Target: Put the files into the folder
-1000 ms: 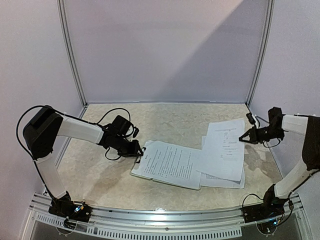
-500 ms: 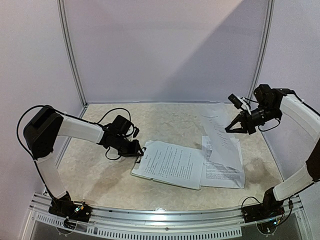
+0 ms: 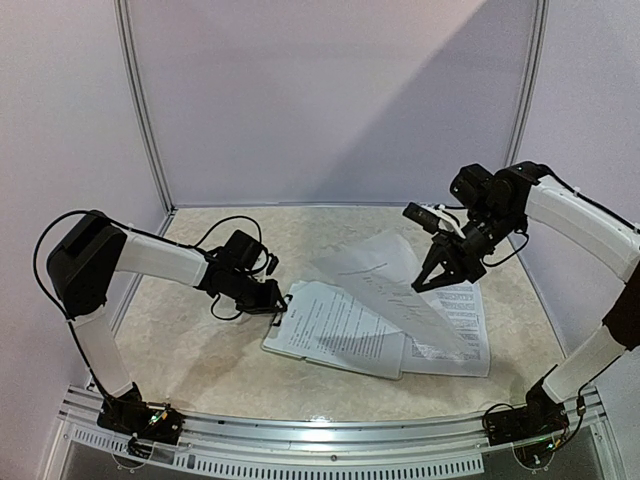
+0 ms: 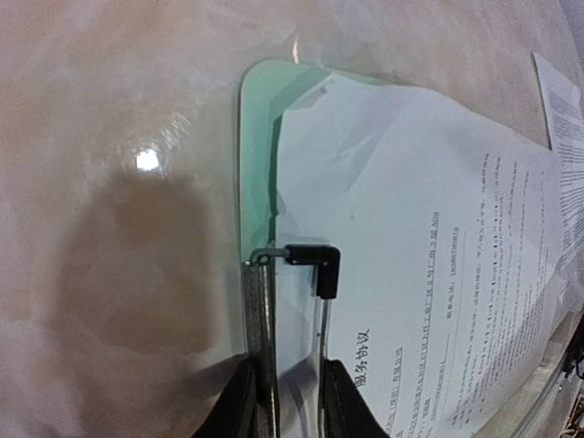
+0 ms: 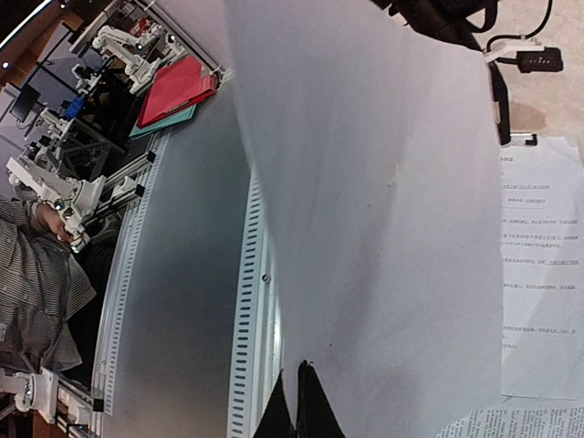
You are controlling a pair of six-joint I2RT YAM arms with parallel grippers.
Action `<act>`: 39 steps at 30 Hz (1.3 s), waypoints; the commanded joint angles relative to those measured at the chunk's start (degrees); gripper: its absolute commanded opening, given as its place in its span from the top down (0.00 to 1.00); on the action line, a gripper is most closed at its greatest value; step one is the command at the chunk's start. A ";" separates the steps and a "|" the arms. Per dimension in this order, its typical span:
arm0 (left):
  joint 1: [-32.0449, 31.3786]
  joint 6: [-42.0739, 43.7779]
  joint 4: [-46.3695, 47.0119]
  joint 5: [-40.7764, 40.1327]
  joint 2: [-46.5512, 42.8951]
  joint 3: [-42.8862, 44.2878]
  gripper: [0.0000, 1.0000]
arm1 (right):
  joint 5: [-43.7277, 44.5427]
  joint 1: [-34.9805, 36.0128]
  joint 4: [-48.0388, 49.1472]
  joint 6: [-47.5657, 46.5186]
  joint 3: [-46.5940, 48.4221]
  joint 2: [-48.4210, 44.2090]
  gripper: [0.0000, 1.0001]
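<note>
The mint-green folder (image 3: 272,340) lies at table centre with a printed sheet (image 3: 340,328) on it; in the left wrist view its green corner (image 4: 257,137) shows beside that sheet (image 4: 438,237). My left gripper (image 3: 276,303) is shut on the folder's black metal clip (image 4: 315,260) at the left short edge. My right gripper (image 3: 432,277) is shut on the edge of one file sheet (image 3: 385,285) and holds it lifted and slanted above the folder's right half. In the right wrist view this sheet (image 5: 383,210) covers the middle of the frame. More files (image 3: 455,335) lie flat at the right.
The table's metal front rail (image 3: 320,440) runs along the near edge. Vertical frame posts (image 3: 140,110) stand at the back corners. Beyond the rail the right wrist view shows a red folder (image 5: 178,87) and a person outside the cell.
My right gripper has lifted one sheet off the right pile and carried it left and up toward the folder. The left gripper has stayed on the clip.
</note>
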 commanded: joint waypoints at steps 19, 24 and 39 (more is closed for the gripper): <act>-1.26 0.84 -7.54 -0.44 2.83 -0.07 1.00 | -5.63 7.93 -6.07 4.59 0.74 1.23 1.00; -1.17 0.90 -7.72 -0.77 2.81 -0.26 1.00 | -5.75 8.46 -6.15 4.47 -2.59 -1.10 1.00; -1.43 0.26 -6.17 0.13 4.06 -0.05 1.00 | 8.53 12.03 -6.23 3.98 4.78 1.48 1.00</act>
